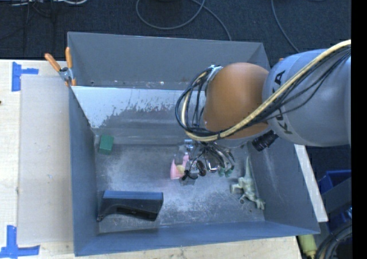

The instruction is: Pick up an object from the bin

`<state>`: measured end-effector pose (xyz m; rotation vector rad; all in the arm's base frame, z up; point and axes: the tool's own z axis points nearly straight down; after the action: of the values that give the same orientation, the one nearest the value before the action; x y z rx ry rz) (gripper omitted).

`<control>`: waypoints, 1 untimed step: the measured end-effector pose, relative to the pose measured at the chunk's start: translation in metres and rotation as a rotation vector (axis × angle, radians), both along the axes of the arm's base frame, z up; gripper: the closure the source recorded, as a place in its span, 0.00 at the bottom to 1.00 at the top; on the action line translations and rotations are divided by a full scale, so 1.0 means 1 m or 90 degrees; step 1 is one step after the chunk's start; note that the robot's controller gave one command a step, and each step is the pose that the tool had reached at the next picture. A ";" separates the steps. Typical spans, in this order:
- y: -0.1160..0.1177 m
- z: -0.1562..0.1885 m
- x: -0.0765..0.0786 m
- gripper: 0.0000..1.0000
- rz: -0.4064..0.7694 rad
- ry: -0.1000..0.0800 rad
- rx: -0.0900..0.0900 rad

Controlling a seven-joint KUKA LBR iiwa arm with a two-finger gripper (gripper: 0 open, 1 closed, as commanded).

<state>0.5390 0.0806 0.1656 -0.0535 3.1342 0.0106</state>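
Observation:
My gripper [192,173] hangs low over the middle of the bin floor, under the orange wrist cover. A small pink thing [175,169] lies right at its left fingertip, touching or nearly touching it. A pale green toy figure [247,190] lies on the floor to the gripper's right, with a thin pale stalk rising from it. A dark blue-black flat tool [131,204] lies at the front left of the bin, well apart from the gripper.
A small green cube [105,144] sits at the left, near the back wall. The arm and its cables cover the bin's right back part.

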 end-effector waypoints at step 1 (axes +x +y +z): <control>0.009 0.037 -0.005 1.00 -0.012 0.005 0.000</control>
<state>0.5337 0.0900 0.2028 -0.0240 3.1428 0.0099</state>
